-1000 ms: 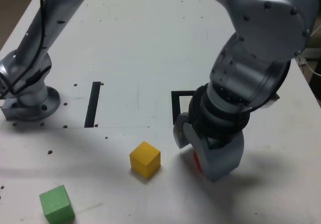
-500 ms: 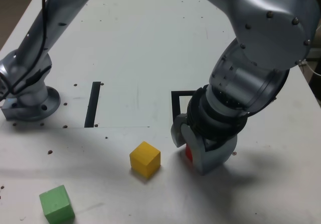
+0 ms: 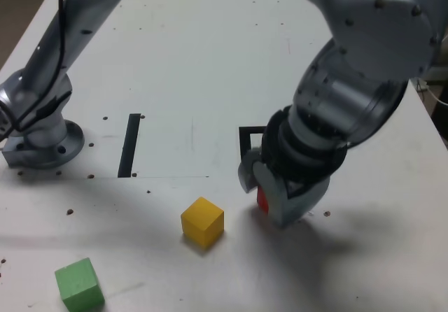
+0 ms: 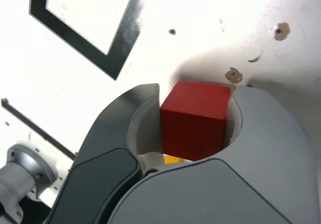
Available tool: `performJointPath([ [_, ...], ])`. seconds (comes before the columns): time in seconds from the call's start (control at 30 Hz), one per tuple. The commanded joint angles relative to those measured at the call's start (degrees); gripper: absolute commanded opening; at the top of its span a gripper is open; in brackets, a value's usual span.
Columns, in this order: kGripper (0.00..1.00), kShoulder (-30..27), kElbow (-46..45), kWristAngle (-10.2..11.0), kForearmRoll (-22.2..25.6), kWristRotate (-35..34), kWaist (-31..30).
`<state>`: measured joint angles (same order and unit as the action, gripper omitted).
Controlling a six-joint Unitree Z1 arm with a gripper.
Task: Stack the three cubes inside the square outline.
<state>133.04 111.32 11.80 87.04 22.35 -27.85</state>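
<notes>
Carried toward the far side of the table since a second ago, the red cube [image 4: 194, 119] now sits nearer the square outline [image 4: 84, 20], clamped between the two jaws of the gripper [image 3: 269, 192], whose grey jaws press against its opposite sides in the wrist view; in the exterior view only a sliver of red [image 3: 262, 200] shows between them, and whether the cube touches the table cannot be told; the outline [image 3: 246, 144] lies just behind the gripper, mostly hidden by the arm's wrist, with only its corner at the exterior view's left showing; the wrist view shows the frame's white centre bare and the cube outside it; the yellow cube [image 3: 202, 222] rests on the white table [image 3: 210, 60] at the exterior view's left of the gripper, near but apart; the green cube [image 3: 79, 284] sits well apart toward the near corner at the exterior view's left; a narrow black strip [image 3: 129, 145] marks the table beside the arm's base [image 3: 42, 140].
</notes>
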Motion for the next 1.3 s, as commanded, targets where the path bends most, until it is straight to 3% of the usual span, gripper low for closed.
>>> performJointPath([
  [0.0, 0.33, -0.7, 1.1, -0.3, 1.0, -0.5, 1.6],
  [0.63, 0.33, -7.3, -2.3, -5.7, 1.6, -6.9, 13.7],
  [1.27, 0.33, -9.8, -14.3, -10.7, -8.1, -18.3, 20.9],
])
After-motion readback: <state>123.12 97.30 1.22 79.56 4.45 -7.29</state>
